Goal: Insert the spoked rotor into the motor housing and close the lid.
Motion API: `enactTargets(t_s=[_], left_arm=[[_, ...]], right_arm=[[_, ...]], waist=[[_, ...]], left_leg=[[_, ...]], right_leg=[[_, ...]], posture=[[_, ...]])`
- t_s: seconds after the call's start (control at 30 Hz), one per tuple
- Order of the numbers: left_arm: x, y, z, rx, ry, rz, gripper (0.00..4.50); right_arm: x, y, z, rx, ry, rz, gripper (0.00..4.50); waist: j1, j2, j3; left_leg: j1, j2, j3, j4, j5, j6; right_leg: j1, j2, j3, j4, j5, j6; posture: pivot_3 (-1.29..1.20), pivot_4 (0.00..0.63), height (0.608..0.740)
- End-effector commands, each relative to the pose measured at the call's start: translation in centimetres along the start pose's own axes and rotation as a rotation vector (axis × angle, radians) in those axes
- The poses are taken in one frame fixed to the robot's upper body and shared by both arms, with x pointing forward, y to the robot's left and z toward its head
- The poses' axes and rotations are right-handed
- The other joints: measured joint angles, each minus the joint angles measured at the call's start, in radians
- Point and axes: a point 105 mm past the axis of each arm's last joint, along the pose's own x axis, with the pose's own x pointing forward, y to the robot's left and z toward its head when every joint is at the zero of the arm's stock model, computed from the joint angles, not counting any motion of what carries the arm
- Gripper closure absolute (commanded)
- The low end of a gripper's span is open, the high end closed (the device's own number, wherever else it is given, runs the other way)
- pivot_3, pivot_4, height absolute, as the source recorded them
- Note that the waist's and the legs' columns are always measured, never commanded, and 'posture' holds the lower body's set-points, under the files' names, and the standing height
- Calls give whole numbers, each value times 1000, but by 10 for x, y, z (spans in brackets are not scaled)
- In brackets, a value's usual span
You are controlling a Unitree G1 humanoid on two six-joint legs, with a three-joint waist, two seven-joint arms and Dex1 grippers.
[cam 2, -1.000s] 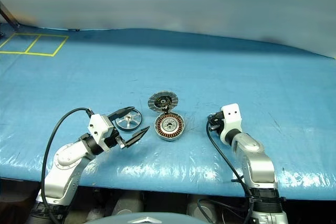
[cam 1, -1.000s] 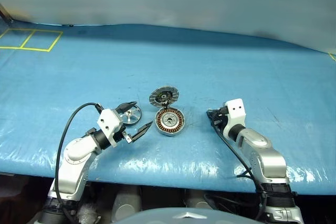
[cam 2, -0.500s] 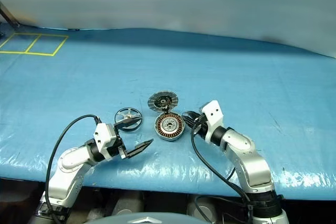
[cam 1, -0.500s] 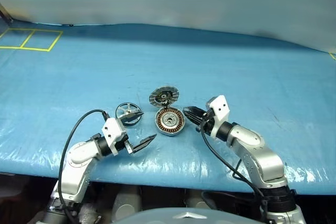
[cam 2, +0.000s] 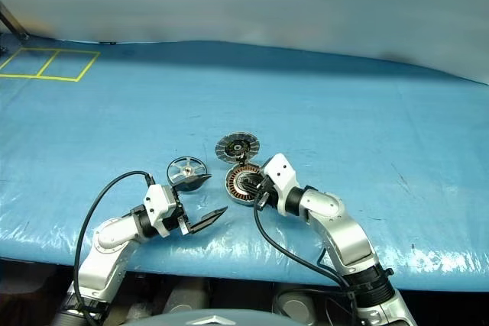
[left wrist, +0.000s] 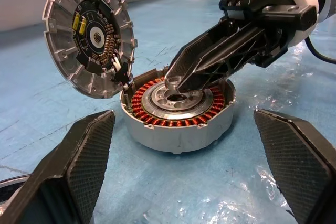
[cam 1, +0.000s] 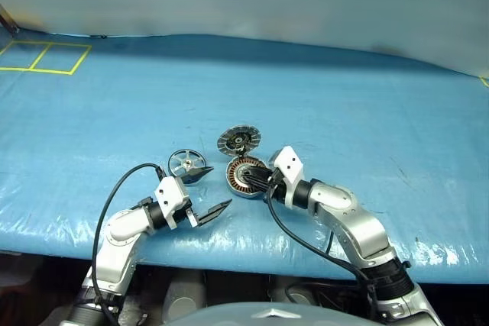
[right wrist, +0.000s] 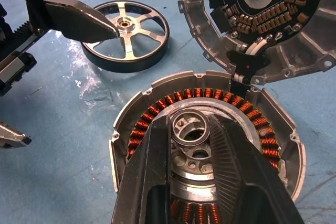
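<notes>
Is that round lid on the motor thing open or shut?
Open. The lid stands tipped up from the motor housing rim, its inner side showing, copper windings uncovered.

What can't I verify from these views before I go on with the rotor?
- Whether the right gripper touches the motor housing hub: its fingers cover the centre in the right wrist view.
- The housing's near windings: behind those fingers.
- Part of the spoked rotor: a left gripper finger crosses it in the right wrist view; in the left wrist view the edge cuts it off.
- The lid outer face: turned away.
</notes>
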Motion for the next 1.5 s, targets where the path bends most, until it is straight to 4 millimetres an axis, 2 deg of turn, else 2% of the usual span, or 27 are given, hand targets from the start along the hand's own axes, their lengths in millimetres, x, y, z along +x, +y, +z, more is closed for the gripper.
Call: enactTargets(t_s=[0.03,0.57,0.7,1.3,1.4,1.5], left_arm=[[1,1,5,32,-22,4,0],[0,0,2,33,-5,3,0],[-1,1,1,33,-3,6,0],[-1,-2,-4,22,17,5,0],[-2,-2,-5,21,21,3,0],[-2,-2,-5,25,23,5,0]], right_arm=[[0,-2,12,-40,-41,-2,3822],[3,-3,6,-52,-11,2,3822],[3,0,10,-62,-29,15,2512],[3,-2,27,30,-129,12,2512],[4,-6,25,39,-115,-11,3104],[5,-7,18,28,-75,-19,4129]], waist=[[0,0,0],[0,0,0],[0,0,0],[0,0,0],[-1,0,0],[-1,0,0]], left_leg=[[0,0,0,0,0,0],[1,0,0,0,0,0],[1,0,0,0,0,0],[1,0,0,0,0,0],[1,0,0,0,0,0],[1,0,0,0,0,0]], right_leg=[[0,0,0,0,0,0],[1,0,0,0,0,0],[1,0,0,0,0,0],[1,0,0,0,0,0],[1,0,0,1,0,0],[1,0,0,1,0,0]], posture=[[0,150,740],[0,150,740],[0,150,740],[0,150,740],[0,150,740],[0,150,740]])
